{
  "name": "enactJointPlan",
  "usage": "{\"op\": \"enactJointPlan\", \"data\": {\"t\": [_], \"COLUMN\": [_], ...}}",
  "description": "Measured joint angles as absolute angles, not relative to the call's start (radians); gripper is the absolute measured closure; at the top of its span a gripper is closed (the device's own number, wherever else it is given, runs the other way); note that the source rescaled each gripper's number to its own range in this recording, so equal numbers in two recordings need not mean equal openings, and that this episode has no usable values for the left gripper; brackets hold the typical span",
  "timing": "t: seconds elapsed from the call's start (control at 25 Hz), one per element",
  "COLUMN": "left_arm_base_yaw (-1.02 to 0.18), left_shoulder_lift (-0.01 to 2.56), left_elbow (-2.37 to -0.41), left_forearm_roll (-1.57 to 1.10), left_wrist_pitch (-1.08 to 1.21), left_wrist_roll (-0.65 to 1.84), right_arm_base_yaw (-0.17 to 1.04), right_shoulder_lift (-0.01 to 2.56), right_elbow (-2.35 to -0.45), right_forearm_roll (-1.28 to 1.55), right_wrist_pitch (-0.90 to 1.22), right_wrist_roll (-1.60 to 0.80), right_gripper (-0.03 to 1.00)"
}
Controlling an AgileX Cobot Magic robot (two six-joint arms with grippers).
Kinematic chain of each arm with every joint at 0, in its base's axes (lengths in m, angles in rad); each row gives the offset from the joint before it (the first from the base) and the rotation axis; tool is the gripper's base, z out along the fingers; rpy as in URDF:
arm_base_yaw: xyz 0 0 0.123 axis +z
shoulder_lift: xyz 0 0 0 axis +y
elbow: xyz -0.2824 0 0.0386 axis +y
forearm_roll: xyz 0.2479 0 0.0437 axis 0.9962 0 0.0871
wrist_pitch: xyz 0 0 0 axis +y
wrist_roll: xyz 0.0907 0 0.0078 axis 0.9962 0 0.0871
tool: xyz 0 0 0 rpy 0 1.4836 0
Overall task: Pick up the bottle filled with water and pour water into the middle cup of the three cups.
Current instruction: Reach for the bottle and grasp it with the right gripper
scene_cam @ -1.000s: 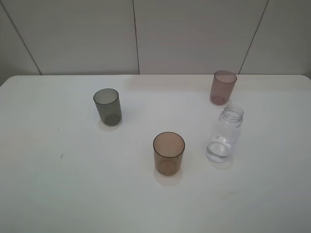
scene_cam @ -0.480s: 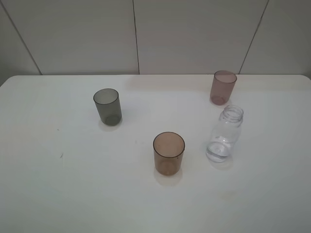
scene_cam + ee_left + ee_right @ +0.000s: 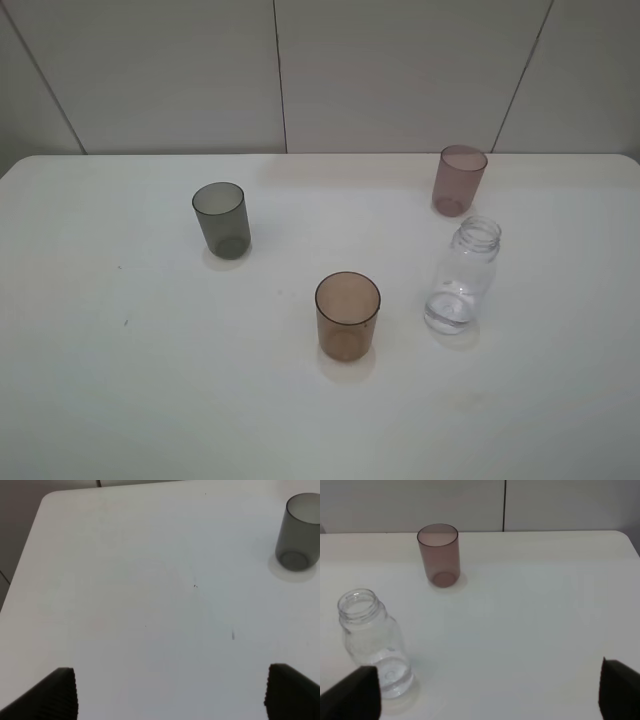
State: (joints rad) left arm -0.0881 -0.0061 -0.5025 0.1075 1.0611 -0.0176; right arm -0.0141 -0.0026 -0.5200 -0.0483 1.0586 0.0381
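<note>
Smoky grey cup (image 3: 221,218), amber-brown middle cup (image 3: 348,315), pinkish-mauve cup (image 3: 459,180), clear bottle (image 3: 463,275), white table (image 3: 150,380)

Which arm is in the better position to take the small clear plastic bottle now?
Probably the right arm. The small clear plastic bottle stands close to the open right gripper; the left gripper faces only the smoky grey plastic tumbler.

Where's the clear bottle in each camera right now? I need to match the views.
Exterior high: the bottle stands upright right of centre, to the right of the amber cup and nearer the camera than the pink cup.
Left wrist: not in it; only the grey cup shows.
Right wrist: the bottle stands upright in the foreground.
Shared landmark: the pink cup, beyond the bottle in both.
</note>
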Motion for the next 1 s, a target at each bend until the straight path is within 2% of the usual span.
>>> {"op": "enactJointPlan", "data": {"t": [0.76, 1.0], "left_arm_base_yaw": [-0.088, -0.088], "left_shoulder_lift": [-0.006, -0.006], "left_elbow": [-0.503, -0.503], "left_forearm_roll": [0.107, 0.107], "left_wrist_pitch": [1.061, 1.061], "left_wrist_roll": [-0.018, -0.018], "right_arm_base_yaw": [-0.014, -0.015], "right_shoulder_lift": [-0.001, 0.193], "right_elbow": [-0.52, -0.568], "right_forearm_roll": [-0.048, 0.008], "right_wrist_pitch": [1.059, 1.041], "right_wrist_roll": [0.038, 0.038], "right_gripper": [-0.03, -0.03]}}
